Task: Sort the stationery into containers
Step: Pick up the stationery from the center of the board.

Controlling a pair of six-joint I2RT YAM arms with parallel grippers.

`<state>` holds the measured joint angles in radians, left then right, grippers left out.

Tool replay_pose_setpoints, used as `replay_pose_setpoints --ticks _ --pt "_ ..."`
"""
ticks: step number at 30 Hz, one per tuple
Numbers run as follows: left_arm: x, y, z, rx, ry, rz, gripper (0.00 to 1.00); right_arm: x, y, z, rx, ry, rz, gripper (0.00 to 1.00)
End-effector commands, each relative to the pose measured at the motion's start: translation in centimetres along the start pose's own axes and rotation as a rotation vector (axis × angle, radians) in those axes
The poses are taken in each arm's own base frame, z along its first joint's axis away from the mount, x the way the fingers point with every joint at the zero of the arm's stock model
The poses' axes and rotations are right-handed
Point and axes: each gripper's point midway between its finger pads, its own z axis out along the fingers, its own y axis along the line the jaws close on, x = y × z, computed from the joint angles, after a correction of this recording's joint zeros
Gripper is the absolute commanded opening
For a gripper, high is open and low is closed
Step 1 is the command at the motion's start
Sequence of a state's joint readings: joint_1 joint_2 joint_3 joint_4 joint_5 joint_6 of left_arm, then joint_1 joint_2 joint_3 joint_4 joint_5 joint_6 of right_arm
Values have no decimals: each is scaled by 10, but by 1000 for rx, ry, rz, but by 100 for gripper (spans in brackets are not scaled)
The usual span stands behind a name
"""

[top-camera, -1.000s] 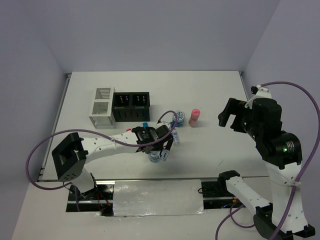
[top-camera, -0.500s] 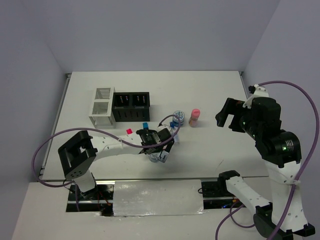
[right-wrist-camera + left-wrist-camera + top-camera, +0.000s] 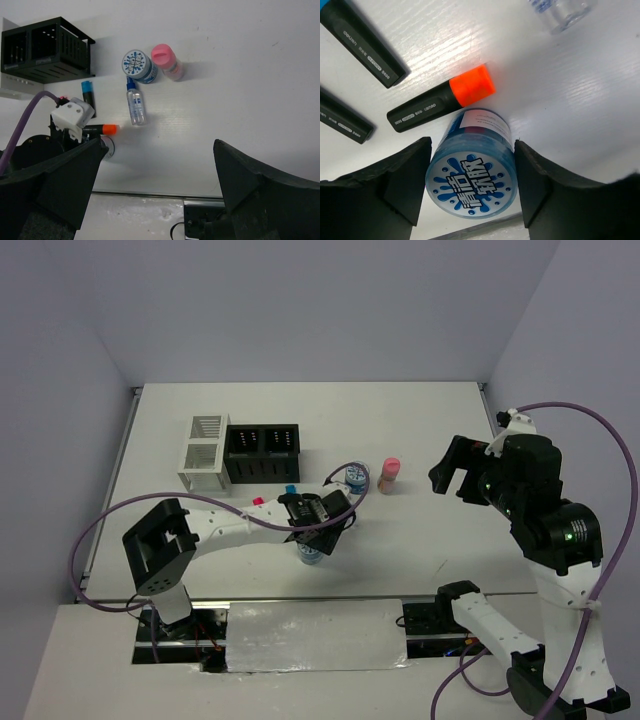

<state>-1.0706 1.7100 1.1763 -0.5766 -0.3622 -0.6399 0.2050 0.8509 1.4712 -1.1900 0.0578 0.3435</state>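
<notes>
My left gripper (image 3: 312,538) is shut on a blue-white jar (image 3: 470,175) that stands on the table (image 3: 312,576), one finger on each side. An orange-capped highlighter (image 3: 440,102) lies just beyond the jar. The blue-capped (image 3: 360,42) and pink-capped highlighters (image 3: 342,122) lie further left. The clear blue-capped bottle (image 3: 135,106) lies on its side. The second jar (image 3: 137,65) and the pink-capped bottle (image 3: 167,61) stand together. The white organizer (image 3: 204,455) and the black organizer (image 3: 262,452) stand side by side. My right gripper (image 3: 455,468) is open, empty and raised at the right.
The left arm's purple cable (image 3: 90,540) loops over the table's left side. A metal strip (image 3: 315,632) runs along the near edge between the arm bases. Walls close the table at the back and on both sides.
My left gripper has closed on the jar and now has its fingers around it. The right arm has hardly moved.
</notes>
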Motion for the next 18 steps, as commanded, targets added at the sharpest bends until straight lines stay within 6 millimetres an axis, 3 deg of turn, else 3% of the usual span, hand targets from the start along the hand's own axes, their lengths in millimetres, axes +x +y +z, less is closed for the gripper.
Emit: replay_pose_setpoints --ticks 1,2,5,6,7,8,9,10,12,18 --pt "-13 -2 -7 2 -24 11 72 -7 8 1 -37 -32 6 100" --pt "-13 -2 -7 3 -23 8 60 -7 8 1 -38 -32 6 100" --pt "-9 -4 -6 16 -12 3 39 -8 8 2 -37 -32 6 100" --pt "-7 -4 -6 19 -3 5 38 -9 9 3 -38 -33 9 100" --pt "-5 -3 -5 17 1 4 40 -9 9 3 -39 -33 8 100" --pt "-4 -3 -5 17 4 0 54 -9 9 4 -41 -29 8 100" --pt "-1 -2 -4 17 10 2 62 -9 10 5 -43 -28 7 100" --pt "0 -2 -4 16 11 1 79 -9 11 7 -44 -24 9 100" --pt "2 0 -3 13 14 1 85 -8 11 9 -47 -20 10 100" --pt "2 1 -7 4 19 4 86 -12 13 11 -52 -28 8 100"
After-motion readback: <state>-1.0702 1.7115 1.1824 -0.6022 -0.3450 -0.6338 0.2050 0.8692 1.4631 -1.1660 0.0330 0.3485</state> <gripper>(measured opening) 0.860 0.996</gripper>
